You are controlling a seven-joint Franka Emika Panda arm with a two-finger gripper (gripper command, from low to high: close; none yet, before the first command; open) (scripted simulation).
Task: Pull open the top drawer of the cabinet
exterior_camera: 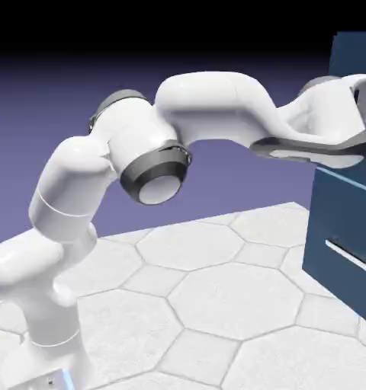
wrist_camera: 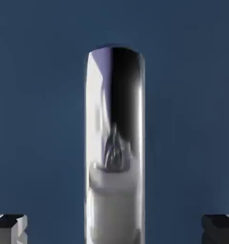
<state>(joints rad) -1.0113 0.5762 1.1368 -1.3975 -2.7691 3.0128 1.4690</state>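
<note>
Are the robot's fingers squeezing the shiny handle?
No, the grey fingertips sit far apart on either side of the silver handle, with blue drawer front showing between.

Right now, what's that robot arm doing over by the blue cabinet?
The white arm is reaching across the floor to the cabinet, with its gripper at the top drawer. In the hand view the drawer's silver handle sits between the two fingertips, which stand wide apart and are not touching it. The lower drawer's handle is untouched. Whether the top drawer has moved out yet can't be told.
</note>
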